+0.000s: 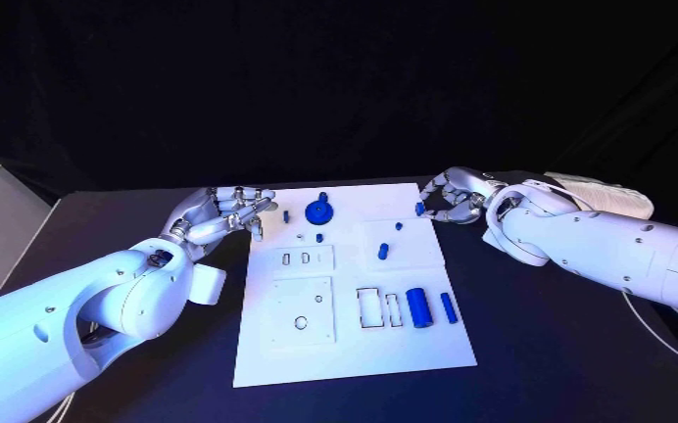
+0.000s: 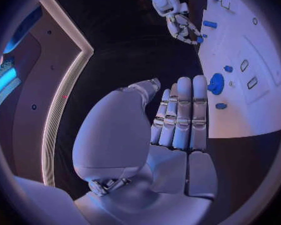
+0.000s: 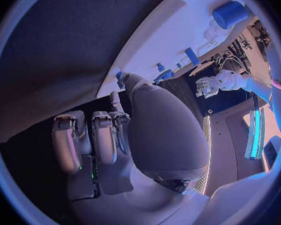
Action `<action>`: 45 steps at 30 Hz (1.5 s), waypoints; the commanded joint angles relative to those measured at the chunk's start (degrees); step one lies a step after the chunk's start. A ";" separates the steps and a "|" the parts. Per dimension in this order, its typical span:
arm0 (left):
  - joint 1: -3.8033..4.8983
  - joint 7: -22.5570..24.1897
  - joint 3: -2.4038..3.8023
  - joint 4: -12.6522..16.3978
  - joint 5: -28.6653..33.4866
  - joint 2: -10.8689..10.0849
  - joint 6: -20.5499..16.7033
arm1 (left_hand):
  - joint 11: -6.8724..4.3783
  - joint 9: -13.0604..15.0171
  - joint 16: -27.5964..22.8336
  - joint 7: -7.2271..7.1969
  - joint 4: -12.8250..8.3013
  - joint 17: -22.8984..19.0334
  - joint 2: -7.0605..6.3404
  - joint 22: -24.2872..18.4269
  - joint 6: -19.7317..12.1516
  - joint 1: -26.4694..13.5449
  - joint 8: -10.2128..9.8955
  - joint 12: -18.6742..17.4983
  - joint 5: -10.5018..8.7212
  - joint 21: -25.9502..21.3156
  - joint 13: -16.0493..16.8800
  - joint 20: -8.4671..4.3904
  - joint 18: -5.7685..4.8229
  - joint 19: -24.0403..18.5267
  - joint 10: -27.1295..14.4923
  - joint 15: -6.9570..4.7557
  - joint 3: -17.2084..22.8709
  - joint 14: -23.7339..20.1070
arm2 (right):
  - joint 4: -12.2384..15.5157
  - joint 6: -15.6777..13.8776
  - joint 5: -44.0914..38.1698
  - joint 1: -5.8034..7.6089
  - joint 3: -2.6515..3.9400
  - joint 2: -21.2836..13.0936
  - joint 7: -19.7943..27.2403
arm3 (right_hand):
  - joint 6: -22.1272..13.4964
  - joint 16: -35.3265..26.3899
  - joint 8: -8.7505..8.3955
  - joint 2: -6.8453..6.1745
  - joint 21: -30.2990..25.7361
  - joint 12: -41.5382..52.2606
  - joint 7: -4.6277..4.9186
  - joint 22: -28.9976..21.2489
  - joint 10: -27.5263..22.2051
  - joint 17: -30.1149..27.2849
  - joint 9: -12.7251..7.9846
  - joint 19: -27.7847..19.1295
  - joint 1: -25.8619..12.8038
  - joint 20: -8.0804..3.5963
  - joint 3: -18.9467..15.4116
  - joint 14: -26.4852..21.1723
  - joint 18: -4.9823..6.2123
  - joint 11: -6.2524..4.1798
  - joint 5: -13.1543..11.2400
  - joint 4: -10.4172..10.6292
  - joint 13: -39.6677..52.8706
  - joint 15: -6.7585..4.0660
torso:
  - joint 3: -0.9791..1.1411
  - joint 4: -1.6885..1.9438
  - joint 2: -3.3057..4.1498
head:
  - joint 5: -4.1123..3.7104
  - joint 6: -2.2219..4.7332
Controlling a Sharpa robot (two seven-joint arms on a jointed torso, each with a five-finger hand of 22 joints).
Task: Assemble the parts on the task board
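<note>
Head view: task board mid surface. Left robot hand at board's far-left edge, fingers apart, grasping nothing. Right robot hand at far-right corner, fingers curled by small blue part; grasp cannot tell. Round blue part on far board, blue cylinder near slots.

Left wrist view: left robot hand flat, released.

Right wrist view: fingers curled, contents hidden.

Step judged: picking part at corner. Next: secure pinch, carry to matching slot.

Robot lab, black-draped table (dark backdrop), white task board
</note>
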 commanded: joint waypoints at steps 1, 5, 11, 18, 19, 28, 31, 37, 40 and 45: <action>-0.03 0.42 0.03 0.15 -0.11 0.04 1.02 | -0.04 0.08 0.36 -0.14 -0.18 -0.01 -0.01 0.06 -0.36 -0.60 -0.28 -0.09 -0.23 0.23 0.08 0.01 0.84 -0.22 -0.36 -0.09 0.27 -0.44 | -0.08 0.50 -0.61 -0.16 -0.03 0.24 -0.52 | 0.15 0.24 -0.19 0.22 0.13 0.26 0.31 15.07 5.89 15.05 0.05 5.99 -0.37 -0.10 0.07 5.98 -0.82 0.51 -0.28 0.43 14.99 0.46 | 0.03 -0.08 -0.05 | 0.06 -0.16; -0.02 0.37 0.03 0.17 -0.11 0.02 1.04 | -0.04 0.08 0.36 -0.14 -0.18 -0.01 -0.01 0.06 -0.36 -0.60 -0.28 -0.09 -0.23 0.23 0.08 0.01 0.84 -0.22 -0.36 -0.09 0.27 -0.44 | -0.09 0.56 -0.52 -0.20 -0.02 0.50 -0.50 | 0.62 0.24 -0.05 0.47 0.13 0.36 0.30 15.07 6.00 15.05 0.14 5.99 -0.48 -0.07 0.29 5.98 -0.82 0.55 -0.27 0.59 15.10 0.40 | 0.00 -0.04 -0.07 | -0.01 -0.27; -0.02 0.27 0.03 0.20 -0.11 -0.01 1.04 | -0.04 0.08 0.36 -0.14 -0.18 -0.01 -0.01 0.06 -0.36 -0.60 -0.28 -0.09 -0.23 0.23 0.08 0.01 0.84 -0.22 -0.36 -0.09 0.27 -0.44 | -0.05 0.74 -0.42 -0.23 -0.02 0.77 -0.58 | 1.07 0.24 0.05 0.81 0.13 0.36 0.24 15.07 6.00 15.05 0.22 5.99 -0.49 -0.10 0.67 5.98 -0.82 0.50 -0.32 0.70 15.10 0.30 | -0.03 0.05 -0.10 | -0.10 -0.31; -0.02 0.20 0.03 0.27 -0.11 -0.11 1.01 | -0.04 0.08 0.36 -0.14 -0.18 -0.01 -0.01 0.06 -0.36 -0.60 -0.28 -0.09 -0.23 0.23 0.08 0.01 0.84 -0.22 -0.36 -0.09 0.27 -0.44 | -0.03 0.89 -0.38 -0.23 -0.02 0.96 -0.66 | 1.21 0.24 0.05 0.98 0.13 0.36 0.23 15.07 6.00 15.05 0.23 5.99 -0.56 -0.12 0.86 5.98 -0.82 0.50 -0.46 0.79 15.10 0.26 | -0.01 -0.07 -0.07 | -0.01 -0.37; -0.02 0.18 0.03 0.28 -0.11 -0.12 1.01 | -0.04 0.08 0.36 -0.14 -0.18 -0.01 -0.01 0.06 -0.36 -0.60 -0.28 -0.09 -0.23 0.23 0.08 0.01 0.84 -0.22 -0.36 -0.09 0.27 -0.44 | -0.03 0.90 -0.38 -0.23 -0.02 1.00 -0.67 | 1.21 0.24 0.05 0.98 0.13 0.36 0.23 15.07 6.00 15.05 0.23 5.99 -0.56 -0.12 0.86 5.98 -0.82 0.50 -0.46 0.79 15.10 0.26 | -0.02 -0.03 -0.08 | -0.05 -0.39; -0.02 0.12 0.03 0.33 -0.11 -0.20 0.99 | -0.04 0.08 0.36 -0.14 -0.18 -0.01 -0.01 0.06 -0.36 -0.60 -0.28 -0.09 -0.23 0.23 0.08 0.01 0.84 -0.22 -0.36 -0.09 0.27 -0.44 | -0.05 0.99 -0.37 -0.24 -0.02 1.23 -0.78 | 1.97 0.24 0.22 1.40 0.13 0.36 0.07 15.07 6.00 15.05 0.34 5.99 -0.62 -0.26 1.54 5.98 -0.82 0.39 -0.61 0.92 15.10 0.06 | -0.01 0.02 -0.11 | -0.01 -0.57; -0.02 0.09 0.03 0.34 -0.11 -0.23 0.97 | -0.06 0.18 0.32 -0.17 -0.31 -0.11 0.00 0.13 -0.36 -0.74 -0.23 -0.01 -0.23 0.36 0.13 0.06 0.86 -0.54 -0.34 -0.09 0.39 -0.67 | -0.07 1.13 -0.37 -0.24 -0.02 1.31 -0.77 | 2.58 0.24 0.42 1.61 0.13 0.36 -0.06 15.07 6.00 15.05 0.44 5.99 -0.71 -0.36 1.96 5.98 -0.82 0.26 -0.62 1.00 15.10 -0.05 | 0.01 -0.01 -0.10 | 0.00 -0.60; -0.02 0.02 0.03 0.34 -0.12 -0.23 0.94 | -0.06 0.18 0.32 -0.17 -0.31 -0.11 0.00 0.13 -0.36 -0.74 -0.23 -0.01 -0.23 0.36 0.13 0.06 0.86 -0.54 -0.34 -0.09 0.39 -0.67 | -0.07 1.58 -0.33 -0.24 -0.02 1.48 -0.67 | 3.94 0.24 0.84 2.45 0.13 0.36 -0.53 15.07 6.00 15.05 0.66 5.99 -0.94 -0.72 3.38 5.98 -0.82 -0.14 -0.30 1.11 15.10 -0.47 | 0.03 -0.02 -0.09 | -0.06 -0.64; -0.02 0.00 0.03 0.32 -0.12 -0.22 0.93 | -0.06 0.18 0.32 -0.17 -0.31 -0.11 0.00 0.13 -0.36 -0.74 -0.23 -0.01 -0.23 0.36 0.13 0.06 0.86 -0.54 -0.34 -0.09 0.39 -0.67 | -0.05 1.78 -0.32 -0.24 -0.02 1.54 -0.69 | 4.30 0.24 0.95 2.76 0.13 0.36 -0.71 15.07 6.00 15.05 0.74 5.99 -0.91 -0.88 3.96 5.98 -0.82 -0.29 -0.05 1.00 15.10 -0.65 | 0.02 0.01 -0.11 | -0.04 -0.66; -0.02 -0.01 0.03 0.31 -0.13 -0.21 0.92 | -0.06 0.18 0.32 -0.17 -0.31 -0.11 0.00 0.13 -0.36 -0.74 -0.23 -0.01 -0.23 0.36 0.13 0.06 0.86 -0.54 -0.34 -0.09 0.39 -0.67 | -0.07 1.67 -0.33 -0.25 -0.02 1.59 -0.92 | 5.05 0.24 1.28 3.16 0.13 0.36 -1.00 15.07 6.00 15.05 0.93 5.99 -1.09 -1.12 4.72 5.98 -0.82 -0.56 0.14 0.87 15.10 -0.90 | 0.04 0.01 -0.12 | -0.08 -0.64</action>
